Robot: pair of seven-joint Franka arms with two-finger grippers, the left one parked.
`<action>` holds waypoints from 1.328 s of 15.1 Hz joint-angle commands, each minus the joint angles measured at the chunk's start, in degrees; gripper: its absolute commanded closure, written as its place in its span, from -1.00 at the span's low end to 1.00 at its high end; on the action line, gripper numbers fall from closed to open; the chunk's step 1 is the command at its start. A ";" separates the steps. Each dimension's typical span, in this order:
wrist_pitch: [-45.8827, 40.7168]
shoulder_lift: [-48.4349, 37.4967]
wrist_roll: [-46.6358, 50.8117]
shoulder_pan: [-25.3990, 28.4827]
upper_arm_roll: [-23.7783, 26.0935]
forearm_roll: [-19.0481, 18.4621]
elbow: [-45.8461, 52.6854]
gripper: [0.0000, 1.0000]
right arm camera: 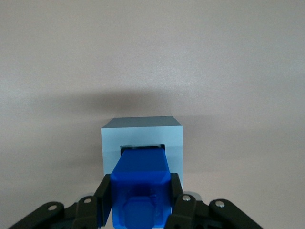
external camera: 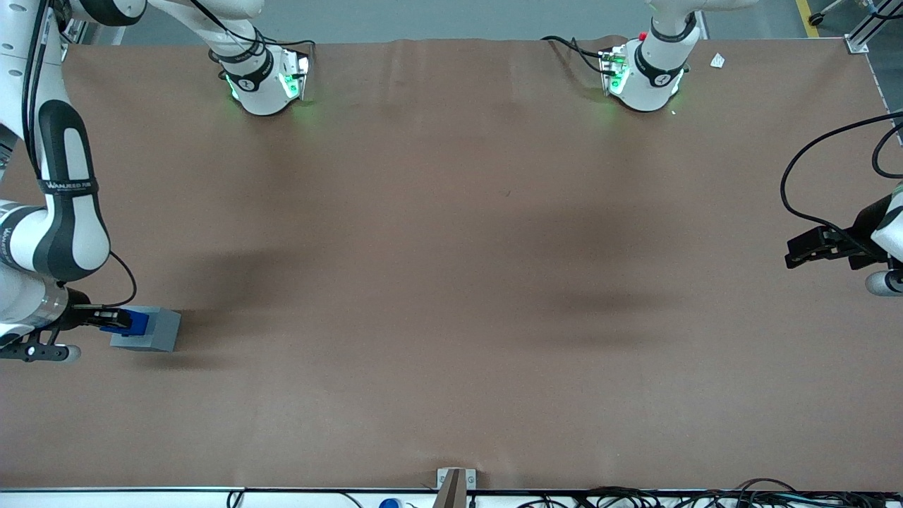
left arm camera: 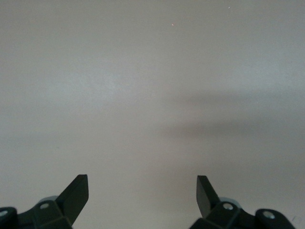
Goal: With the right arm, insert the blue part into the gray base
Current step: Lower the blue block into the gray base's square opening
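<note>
claw (right arm camera: 140,202) gripping blue part (right arm camera: 141,186), entering gray base (right arm camera: 142,138)

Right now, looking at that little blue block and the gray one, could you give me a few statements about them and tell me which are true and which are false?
1. The pincer is shut on the blue part. True.
2. The blue part lies loose on the table, apart from the gray base. False: it is held in the pincer, with its leading end at the recess in the gray base.
3. The gray base sits toward the working arm's end of the table. True.
4. The gray base is stacked on top of the blue part. False: the base hangs above the table, and the blue part is over it.
</note>
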 commanded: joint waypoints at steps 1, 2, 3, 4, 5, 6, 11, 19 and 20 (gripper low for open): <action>-0.14 0.90 -0.95 -0.58 0.49 0.09 1.25 0.98; -0.14 0.99 -0.95 -0.67 0.49 0.09 1.25 0.98; -0.14 0.99 -0.95 -0.67 0.49 0.18 1.25 0.98; -0.14 1.07 -0.95 -0.67 0.49 0.18 1.25 0.98; -0.14 1.08 -0.95 -0.67 0.49 0.18 1.25 0.98; -0.06 1.08 -0.95 -0.67 0.49 0.18 1.25 0.98; -0.23 1.51 -0.87 -0.58 0.49 0.09 1.60 0.98; -0.23 1.51 -1.74 -0.67 0.58 0.18 1.69 0.98; -0.23 1.51 -1.83 -0.67 0.58 0.18 1.69 0.98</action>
